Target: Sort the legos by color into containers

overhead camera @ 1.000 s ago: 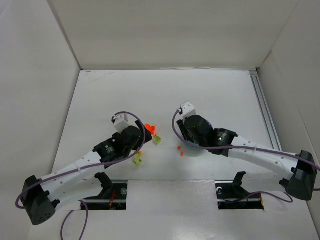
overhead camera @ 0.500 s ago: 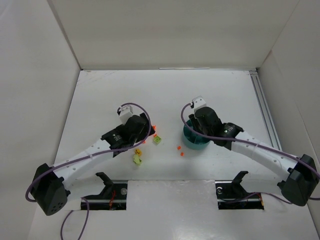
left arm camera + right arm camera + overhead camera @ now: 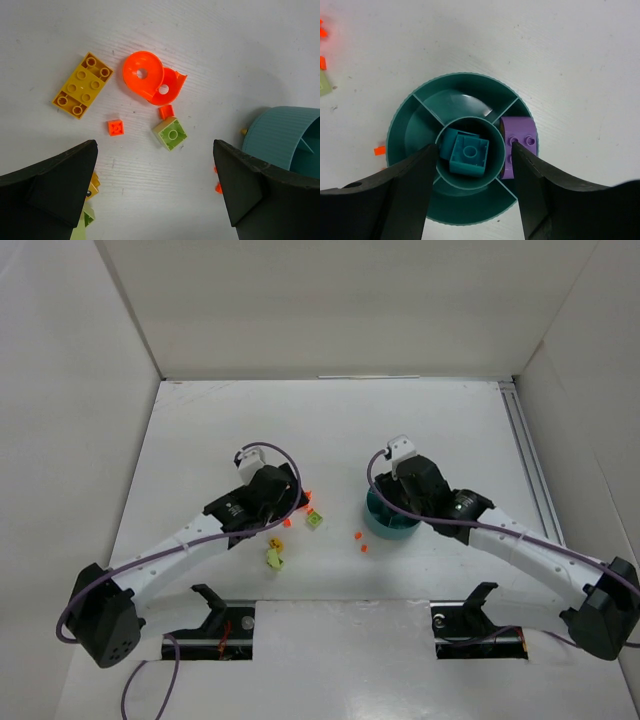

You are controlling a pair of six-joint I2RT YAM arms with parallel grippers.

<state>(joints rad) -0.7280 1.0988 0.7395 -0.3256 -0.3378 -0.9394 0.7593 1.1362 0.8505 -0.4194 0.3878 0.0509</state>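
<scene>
The round teal dish [image 3: 400, 120] has a teal brick [image 3: 469, 153] in its centre cup and a purple brick [image 3: 518, 145] in its right wedge. My right gripper [image 3: 474, 145] is open and empty, right above the cup; in the top view the right gripper [image 3: 395, 505] covers only the back right part of the dish [image 3: 375, 522]. My left gripper [image 3: 155, 146] is open and empty, above the table just near of a lime green brick [image 3: 170, 133]. Beyond it lie an orange round piece [image 3: 149, 78], a yellow brick [image 3: 83, 85] and a small orange square [image 3: 115, 127].
Tiny orange bits [image 3: 362, 541] lie left of the dish. A yellow and lime cluster [image 3: 275, 558] lies near the left arm. The dish's edge [image 3: 285, 135] shows at the right of the left wrist view. White walls ring the table, and a rail [image 3: 525, 455] runs along the right.
My right gripper has moved right and a little farther out, uncovering the dish's left side. My left gripper has reached a little farther out, over the orange pieces.
</scene>
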